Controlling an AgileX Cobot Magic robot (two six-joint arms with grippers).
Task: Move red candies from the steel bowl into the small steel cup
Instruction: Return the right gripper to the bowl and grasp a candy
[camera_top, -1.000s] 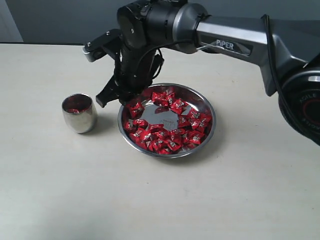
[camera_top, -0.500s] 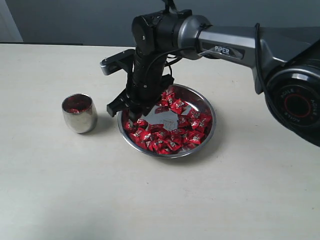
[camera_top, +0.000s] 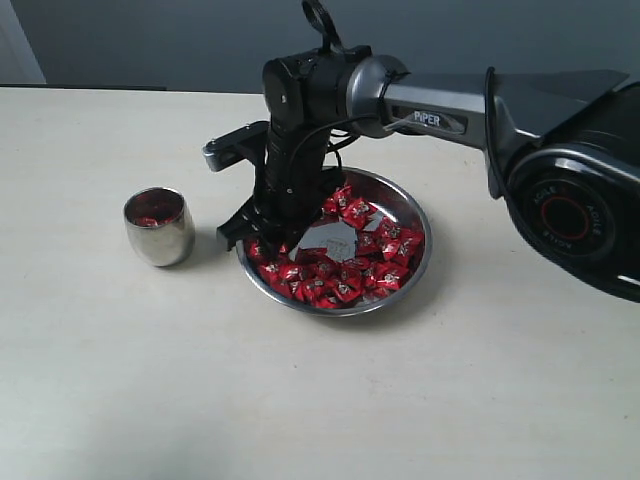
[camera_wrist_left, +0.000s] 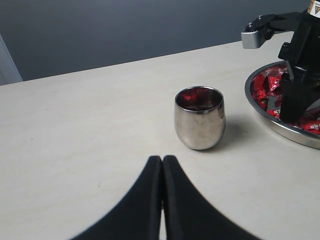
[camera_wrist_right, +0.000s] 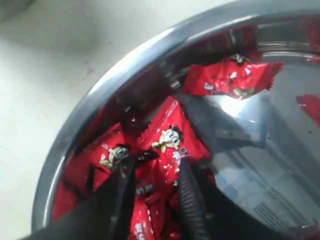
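Right hand is down in the steel bowl at its cup-side edge. Its fingers are spread and straddle one of the red candies — not clamped on it as far as I can see. Small steel cup stands upright on the desk just beyond that rim, some red inside — short carry once gripped. Left hand is pressed together, pointing at the cup.

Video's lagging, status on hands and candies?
Right hand open in steel bowl, straddling a red candy. Left hand shut, short of small steel cup. Nothing in the way.
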